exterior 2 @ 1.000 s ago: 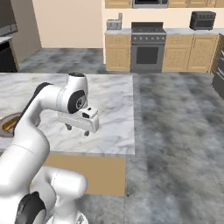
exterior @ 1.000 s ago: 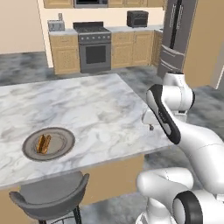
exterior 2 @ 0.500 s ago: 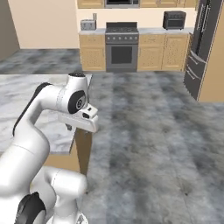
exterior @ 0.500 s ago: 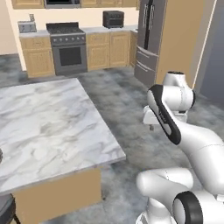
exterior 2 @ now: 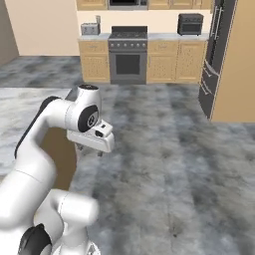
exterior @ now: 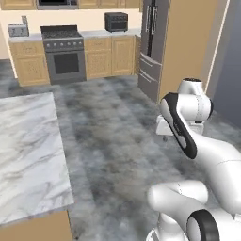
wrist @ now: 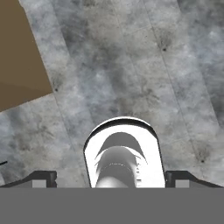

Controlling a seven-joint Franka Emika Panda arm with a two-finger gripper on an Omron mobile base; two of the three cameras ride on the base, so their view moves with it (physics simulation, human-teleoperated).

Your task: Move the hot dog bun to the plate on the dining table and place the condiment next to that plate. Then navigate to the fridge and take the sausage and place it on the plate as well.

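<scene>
The fridge (exterior: 151, 44) stands tall, grey and shut at the back right, also seen at the fridge (exterior 2: 215, 57) from the other side. One corner of the dining table (exterior: 28, 150) with its marble top lies to my left, its edge (exterior 2: 25, 107) behind my arm. My gripper (exterior 2: 90, 150) hangs over the floor, pointing down, open and empty. In the hand view the gripper (wrist: 112, 179) has its fingertips (wrist: 41, 178) far apart over grey floor tiles. The hot dog bun, plate, condiment and sausage are out of view.
A stove (exterior: 66, 56) sits among tan cabinets along the back wall, with a toaster (exterior: 18, 29) and a black microwave (exterior: 116, 21) on the counter. A tan wall panel (exterior: 188, 42) flanks the fridge. Grey tiled floor (exterior 2: 164, 149) stretches between me and the fridge.
The whole picture has shifted: the base has driven and turned away from the dining table, so the plate has left the frame and the fridge is nearer. The gripper stays open.
</scene>
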